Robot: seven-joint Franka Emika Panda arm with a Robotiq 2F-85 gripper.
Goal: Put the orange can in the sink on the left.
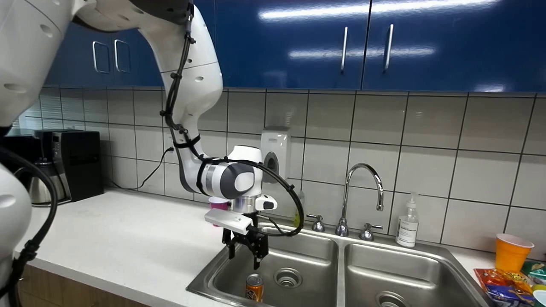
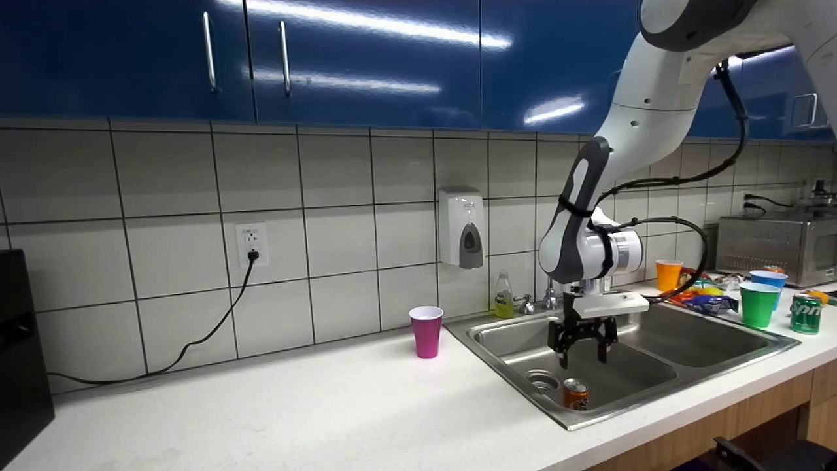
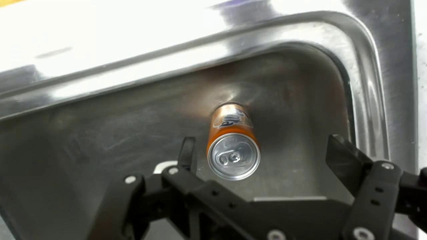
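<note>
The orange can (image 1: pixel 254 290) (image 2: pixel 575 397) stands upright on the floor of the left sink basin (image 1: pixel 318 277), near the drain. In an exterior view it also shows below my gripper. In the wrist view the orange can (image 3: pixel 233 123) shows its silver top and tab, with its label turned away from the jaws. My gripper (image 1: pixel 244 261) points down above the basin, over the can and apart from it. In the wrist view the gripper (image 3: pixel 262 146) is open with nothing between its fingers; the can top appears closer to the left finger.
A metal divider (image 1: pixel 341 277) separates the right basin (image 1: pixel 392 264). Behind stand the faucet (image 1: pixel 343 200), a soap bottle (image 1: pixel 408 224) and a dish soap bottle (image 2: pixel 503 297). A magenta cup (image 2: pixel 426 332) stands beside the sink. Cups and snack bags (image 2: pixel 713 303) lie on the far side.
</note>
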